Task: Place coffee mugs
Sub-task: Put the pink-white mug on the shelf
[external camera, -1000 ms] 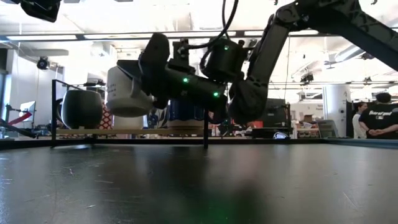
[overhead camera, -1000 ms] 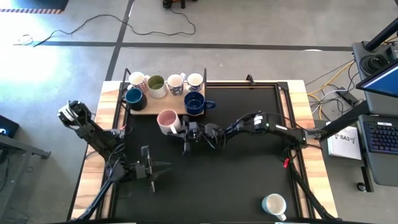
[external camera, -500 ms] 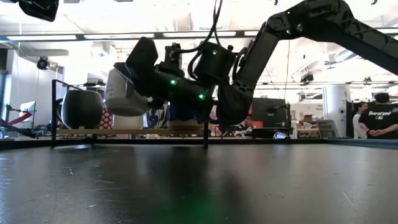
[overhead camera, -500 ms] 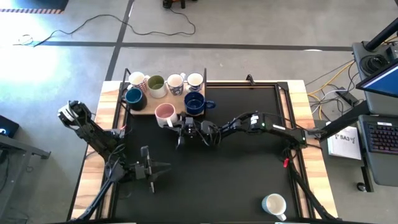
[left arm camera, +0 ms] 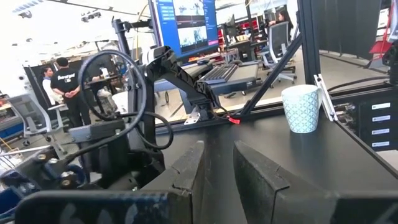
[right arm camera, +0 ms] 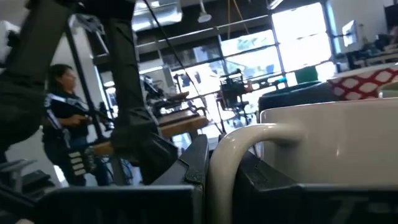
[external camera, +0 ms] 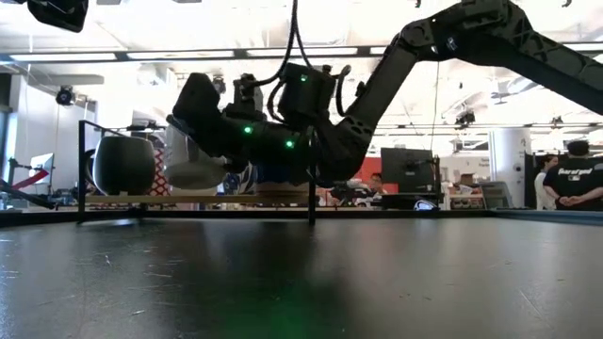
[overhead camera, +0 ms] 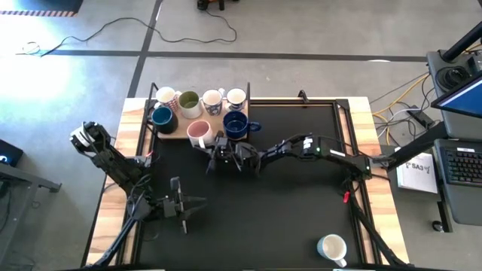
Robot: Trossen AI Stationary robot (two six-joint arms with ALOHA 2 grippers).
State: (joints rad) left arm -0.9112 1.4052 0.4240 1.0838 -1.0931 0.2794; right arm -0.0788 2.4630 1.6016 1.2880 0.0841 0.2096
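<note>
Six mugs [overhead camera: 188, 103] stand together on the board [overhead camera: 181, 132] at the table's [overhead camera: 301, 218] far left corner. The seventh mug [overhead camera: 199, 133] is at the board's near edge. Another mug [overhead camera: 331, 247] stands well apart from the board, near the table's front right corner.

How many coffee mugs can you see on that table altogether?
8. Six sit on the wooden board: four in the back row, two dark blue in front. The pink mug hangs in the right tool. One patterned mug stands alone near the table's front right corner.
</note>
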